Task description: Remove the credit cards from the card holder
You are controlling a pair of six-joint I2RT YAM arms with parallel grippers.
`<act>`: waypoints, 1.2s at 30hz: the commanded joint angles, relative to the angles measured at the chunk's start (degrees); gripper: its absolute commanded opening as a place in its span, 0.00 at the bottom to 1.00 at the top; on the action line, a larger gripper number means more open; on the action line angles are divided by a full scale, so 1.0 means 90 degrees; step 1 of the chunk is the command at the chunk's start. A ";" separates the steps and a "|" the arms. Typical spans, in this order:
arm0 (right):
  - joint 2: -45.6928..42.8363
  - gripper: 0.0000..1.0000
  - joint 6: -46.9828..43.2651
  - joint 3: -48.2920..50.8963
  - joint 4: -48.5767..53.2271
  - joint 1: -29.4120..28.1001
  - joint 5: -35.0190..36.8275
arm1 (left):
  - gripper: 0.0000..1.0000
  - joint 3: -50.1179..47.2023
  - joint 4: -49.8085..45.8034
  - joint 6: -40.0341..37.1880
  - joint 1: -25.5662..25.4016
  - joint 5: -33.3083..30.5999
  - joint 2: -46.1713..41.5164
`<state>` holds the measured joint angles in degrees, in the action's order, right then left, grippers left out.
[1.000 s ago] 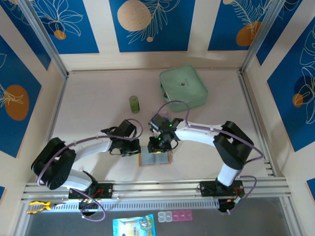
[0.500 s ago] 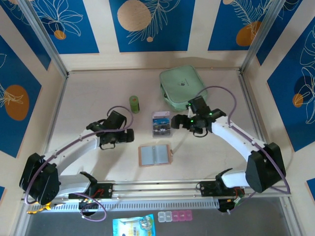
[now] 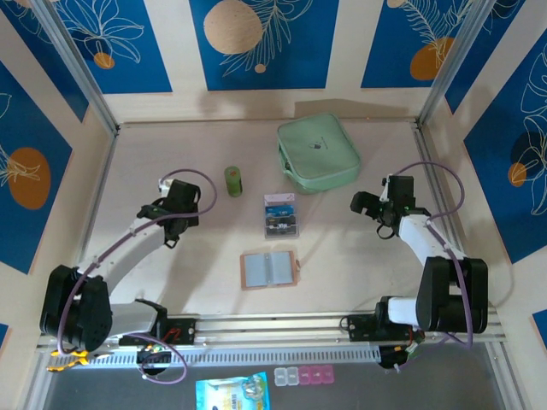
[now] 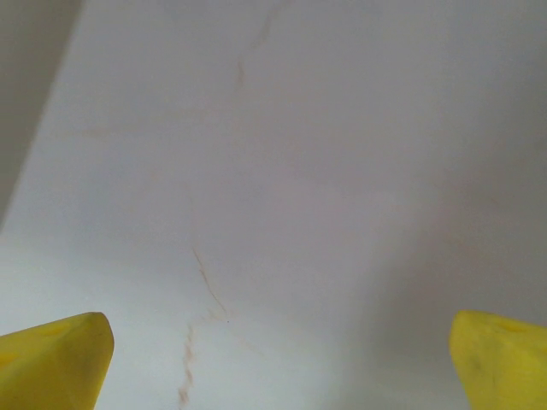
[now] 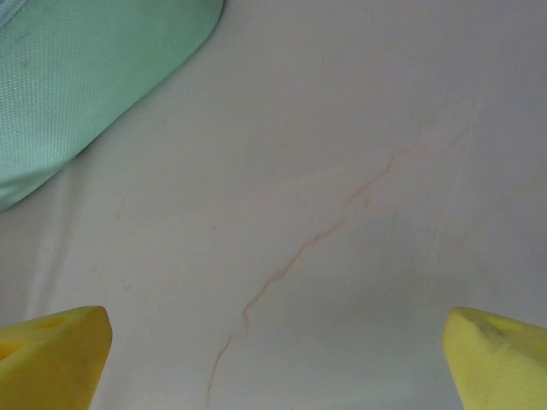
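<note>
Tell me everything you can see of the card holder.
The card holder is a small bifold wallet lying opened flat, inner side up, on the table near the front centre. It looks leather-like, with a pinkish-tan border around two grey-blue pocket panels that meet at a central fold. Only the table touches it. The credit cards lie apart, farther back. The pockets are too small to tell whether any card is still inside.

Left hand (image 4: 278, 359) spread wide, right hand (image 5: 275, 354) likewise

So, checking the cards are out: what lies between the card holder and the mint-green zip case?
In the top view, the credit cards lie there, apart from both the card holder and the mint-green zip case.
</note>
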<state>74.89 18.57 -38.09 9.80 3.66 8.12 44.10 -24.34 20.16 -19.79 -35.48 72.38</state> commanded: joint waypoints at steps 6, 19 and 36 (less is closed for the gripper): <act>0.0726 0.99 -0.0967 0.0661 -0.3551 -0.0045 0.0032 | 0.99 -0.1647 0.4926 -0.2107 0.0597 -0.0268 0.0363; 0.1201 0.99 -0.1467 0.1225 -0.5446 -0.0443 -0.0362 | 0.99 -0.2132 0.7850 -0.2451 0.1330 0.1798 0.1666; 0.1366 0.99 -0.1438 0.1591 -0.6221 -0.0424 -0.0326 | 1.00 -0.2620 0.8916 -0.2514 0.1533 0.2683 0.1931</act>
<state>87.18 6.39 -24.29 -43.53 -0.14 4.51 20.99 53.47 -1.87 -6.59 -13.26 89.56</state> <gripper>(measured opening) 0.991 0.996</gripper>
